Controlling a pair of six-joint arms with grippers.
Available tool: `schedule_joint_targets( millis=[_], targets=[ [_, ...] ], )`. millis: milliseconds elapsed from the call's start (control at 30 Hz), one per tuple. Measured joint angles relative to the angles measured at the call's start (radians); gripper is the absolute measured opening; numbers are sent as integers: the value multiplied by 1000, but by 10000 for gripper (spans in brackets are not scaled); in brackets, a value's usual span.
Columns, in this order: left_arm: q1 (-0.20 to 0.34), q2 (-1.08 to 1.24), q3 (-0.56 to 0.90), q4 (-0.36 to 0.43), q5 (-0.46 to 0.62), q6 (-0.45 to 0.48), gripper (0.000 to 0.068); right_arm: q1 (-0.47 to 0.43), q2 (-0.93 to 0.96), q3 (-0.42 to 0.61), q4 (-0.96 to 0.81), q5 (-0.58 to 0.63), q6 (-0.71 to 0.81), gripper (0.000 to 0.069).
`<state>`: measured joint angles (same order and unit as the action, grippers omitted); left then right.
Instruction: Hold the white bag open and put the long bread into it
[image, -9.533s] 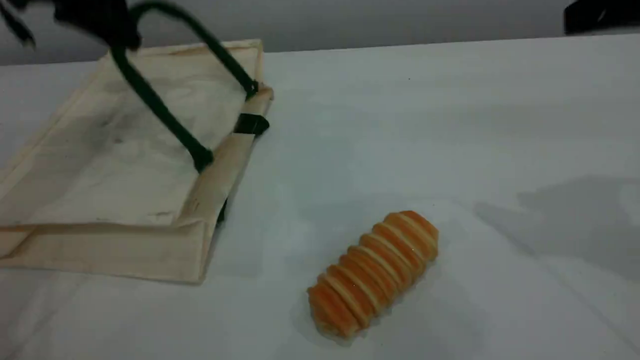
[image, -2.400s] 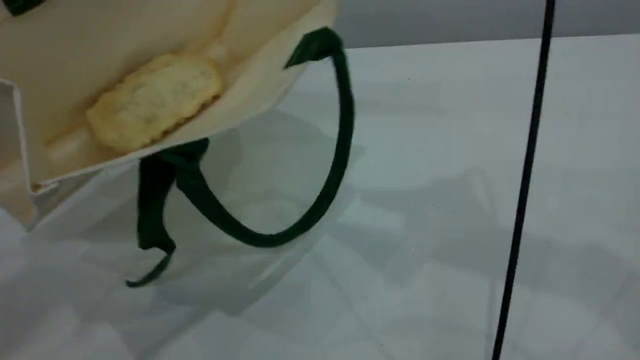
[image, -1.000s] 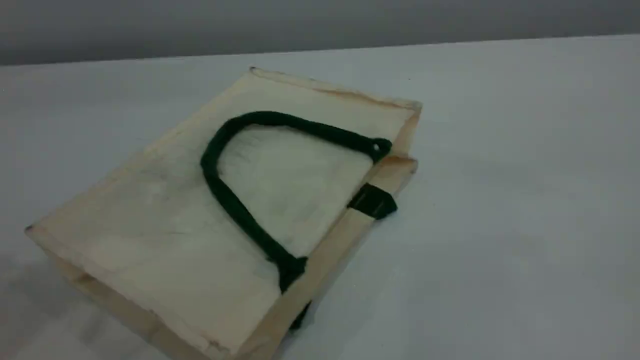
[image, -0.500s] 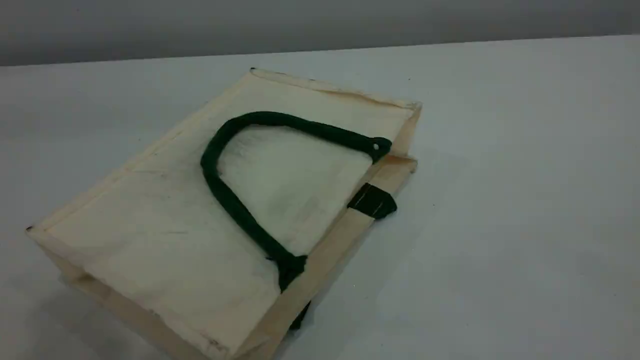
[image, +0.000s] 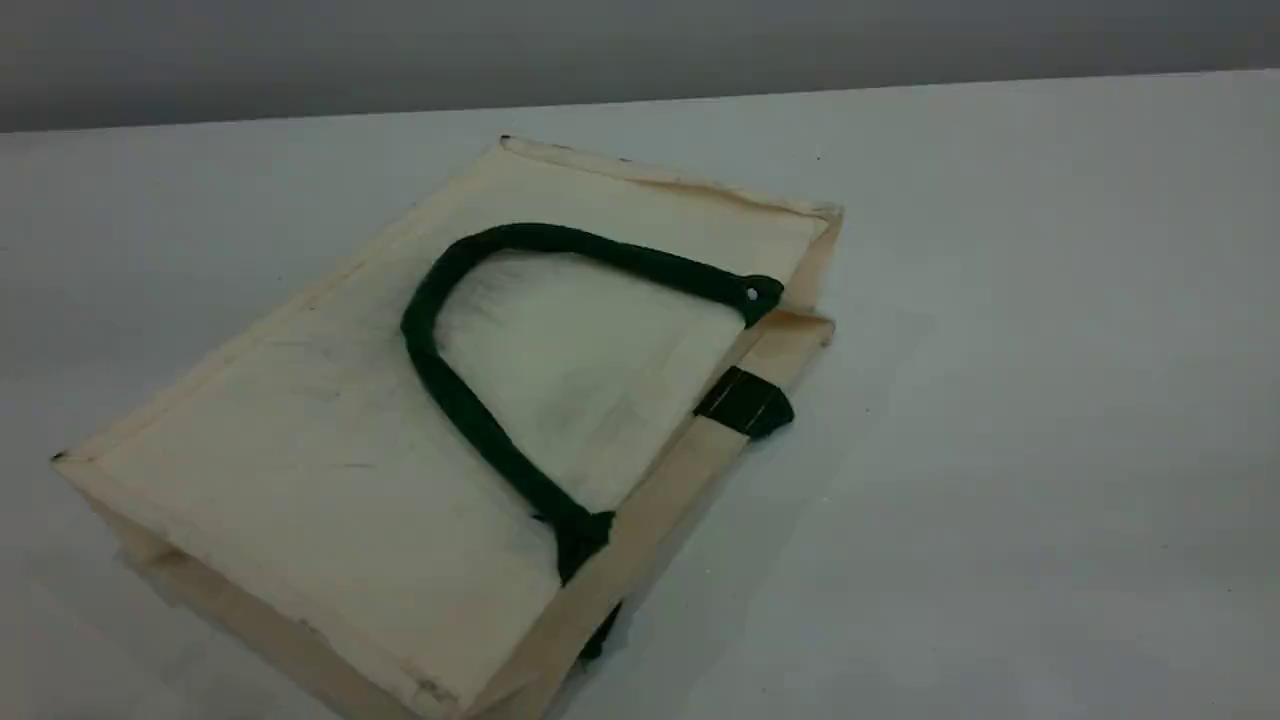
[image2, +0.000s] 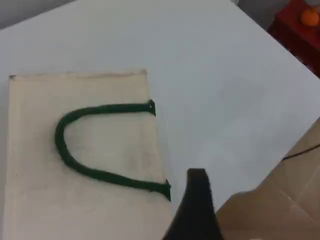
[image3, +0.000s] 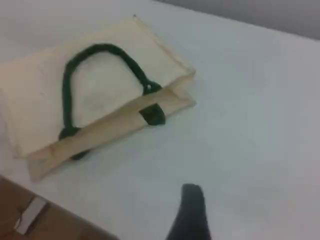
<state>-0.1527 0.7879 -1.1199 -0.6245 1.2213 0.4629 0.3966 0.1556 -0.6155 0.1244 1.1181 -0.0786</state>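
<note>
Lying flat, white bag; long bread hidden, perhaps inside; both jaws wide.

White table; white bag lying flat, green handle atop.

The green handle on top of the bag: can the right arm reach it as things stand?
Probably yes. The handle lies flat on the bag, with nothing over it, and the table between it and the open right gripper is bare. Lying flat, it may be hard to pinch.
</note>
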Motion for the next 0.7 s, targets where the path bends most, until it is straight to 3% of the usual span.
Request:
schedule_joint_targets(
  millis=[167, 467, 700],
  targets=[
    [0, -138, 88, 71, 1, -45, 538, 0, -15, 113, 2, -51, 19, 546],
    [0, -375, 237, 315, 3, -218, 538, 0, -15, 111, 3, -55, 19, 545],
    [0, -475, 398, 344, 0, -288, 538, 0, -15, 110, 3, -52, 18, 545]
  ],
)
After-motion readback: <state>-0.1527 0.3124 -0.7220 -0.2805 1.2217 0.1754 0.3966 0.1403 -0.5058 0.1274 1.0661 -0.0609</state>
